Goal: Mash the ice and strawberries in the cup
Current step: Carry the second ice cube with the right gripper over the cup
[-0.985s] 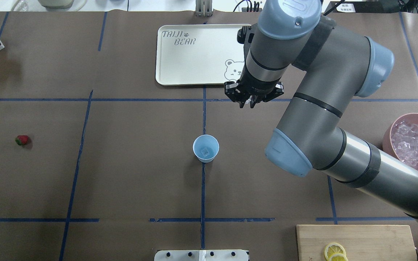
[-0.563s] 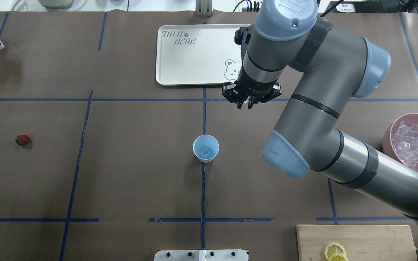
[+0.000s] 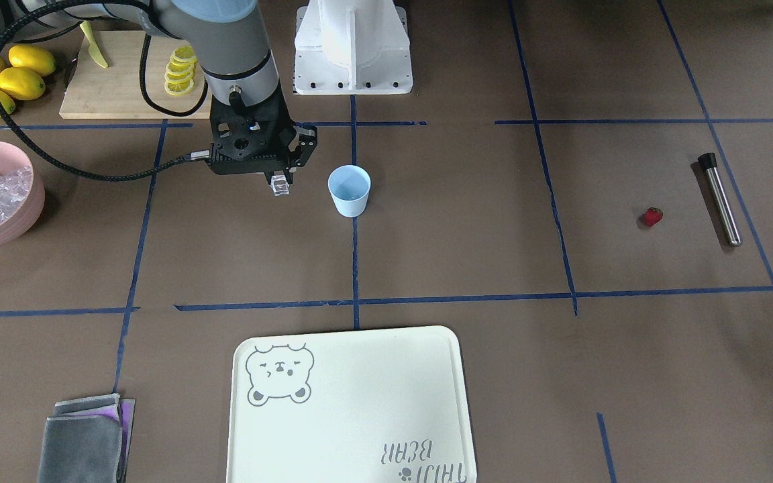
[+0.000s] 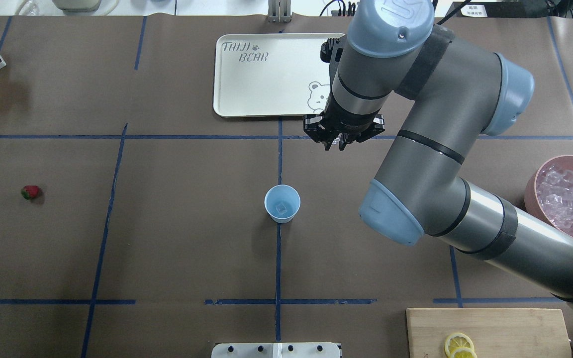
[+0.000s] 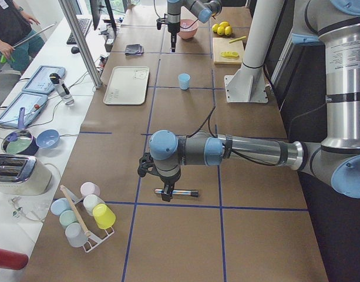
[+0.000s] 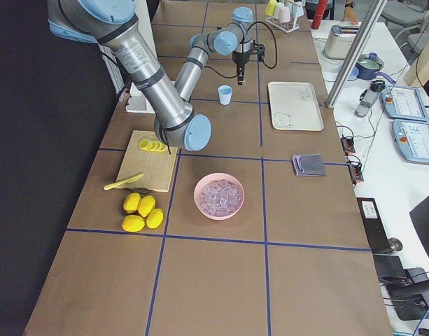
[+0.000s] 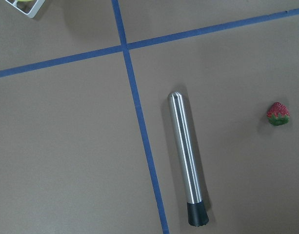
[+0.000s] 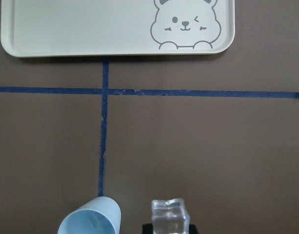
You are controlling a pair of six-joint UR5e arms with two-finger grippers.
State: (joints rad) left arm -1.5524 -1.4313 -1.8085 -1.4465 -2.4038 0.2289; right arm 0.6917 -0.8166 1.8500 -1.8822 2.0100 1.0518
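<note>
The light blue cup [image 4: 282,203] stands upright at the table's middle with one ice cube [image 4: 281,208] inside. My right gripper [image 3: 280,181] hovers beside the cup [image 3: 349,190], toward the pink bowl's side, and is shut on another clear ice cube [image 3: 281,188], seen up close in the right wrist view [image 8: 169,217]. The strawberry [image 4: 30,192] lies alone at the far left, also in the left wrist view [image 7: 277,114]. My left gripper [image 5: 165,191] hangs over a steel muddler [image 7: 187,165]; I cannot tell whether it is open or shut.
A pink bowl [image 4: 532,186] full of ice sits at the right edge. A cream bear tray [image 4: 266,74] lies beyond the cup. A cutting board [image 4: 490,330] with lemon slices, whole lemons [image 3: 4,77] and a grey cloth [image 3: 81,439] are around the edges.
My right gripper has drifted a little to the left with the ice cube held in it. The cup and strawberry have not moved.
</note>
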